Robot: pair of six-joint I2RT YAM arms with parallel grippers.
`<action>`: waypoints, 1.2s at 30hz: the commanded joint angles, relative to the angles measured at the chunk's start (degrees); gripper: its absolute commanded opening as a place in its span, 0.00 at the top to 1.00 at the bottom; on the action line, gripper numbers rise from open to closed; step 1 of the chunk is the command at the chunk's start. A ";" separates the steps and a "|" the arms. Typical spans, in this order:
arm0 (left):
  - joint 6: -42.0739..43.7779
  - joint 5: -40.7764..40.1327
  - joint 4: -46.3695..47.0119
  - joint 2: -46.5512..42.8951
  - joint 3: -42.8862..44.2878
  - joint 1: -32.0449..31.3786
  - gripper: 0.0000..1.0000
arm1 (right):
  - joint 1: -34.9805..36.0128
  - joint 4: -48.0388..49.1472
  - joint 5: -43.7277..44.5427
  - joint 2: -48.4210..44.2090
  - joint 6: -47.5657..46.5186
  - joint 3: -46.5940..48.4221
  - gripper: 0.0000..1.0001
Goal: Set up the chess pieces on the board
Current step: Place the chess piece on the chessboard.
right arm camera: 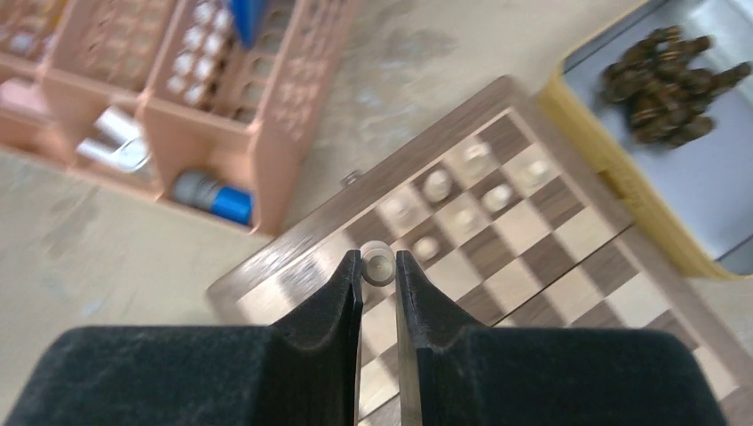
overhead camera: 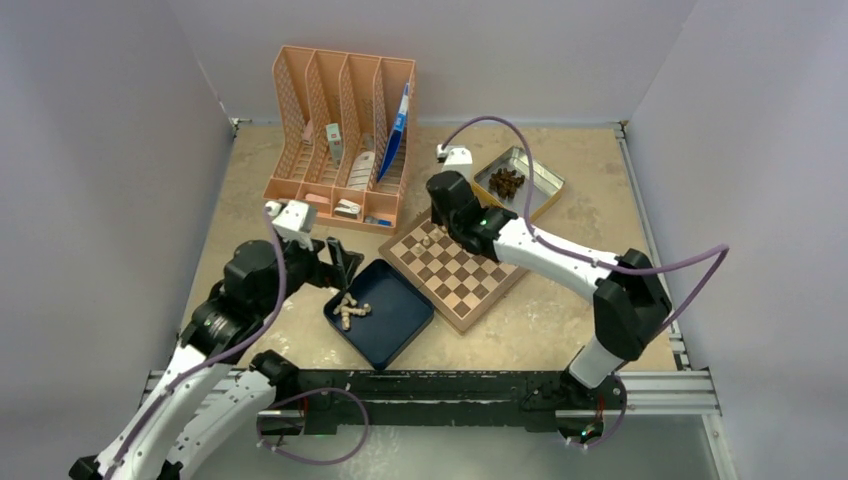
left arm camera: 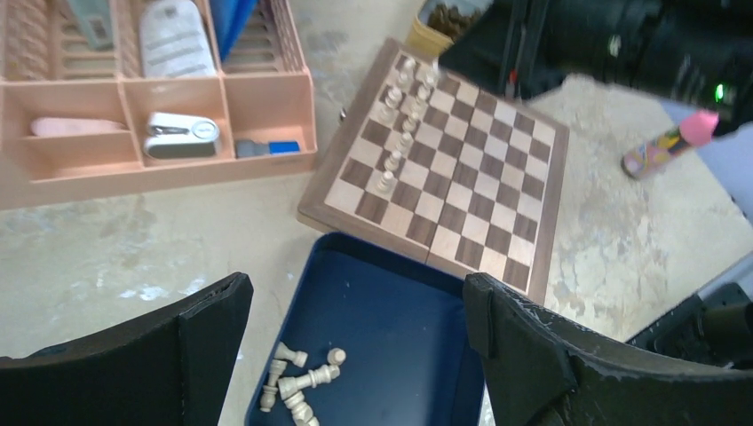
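Observation:
The board point(overhead camera: 470, 275) lies mid-table, with several pale chess pieces point(overhead camera: 427, 240) standing along its far-left corner rows point(left arm camera: 397, 133). More pale pieces point(overhead camera: 348, 308) lie toppled in the dark blue tray point(overhead camera: 395, 325) just left of the board. My left gripper point(left arm camera: 357, 297) hangs open above that tray, with the loose pieces point(left arm camera: 297, 377) below and between its fingers, apart from them. My right gripper point(right arm camera: 379, 268) is shut on one pale chess piece point(right arm camera: 377, 262), held above the board's left edge squares point(right arm camera: 533, 257) beside the standing pieces point(right arm camera: 462, 191).
An orange desk organizer point(overhead camera: 340, 130) with small items stands at the back left, close to the board's corner. A yellow-rimmed tin point(overhead camera: 545, 180) holding dark pieces point(overhead camera: 507, 182) sits behind the board. A pink-capped marker point(left arm camera: 666, 146) lies right of the board.

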 commanded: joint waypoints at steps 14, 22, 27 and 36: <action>5.84 7.61 0.82 9.09 0.52 0.11 0.10 | -14.27 0.03 2.79 14.91 -5.78 14.94 0.85; 5.80 8.27 0.70 7.95 0.45 0.12 0.11 | -15.85 -1.00 1.26 19.64 -5.57 17.73 0.85; 5.80 7.65 0.73 6.66 0.32 0.15 0.11 | -16.23 -2.13 1.14 21.30 -5.39 18.20 0.84; 5.80 7.69 0.84 6.59 0.22 0.13 0.11 | -16.34 -3.66 -0.01 21.44 -3.99 16.83 0.84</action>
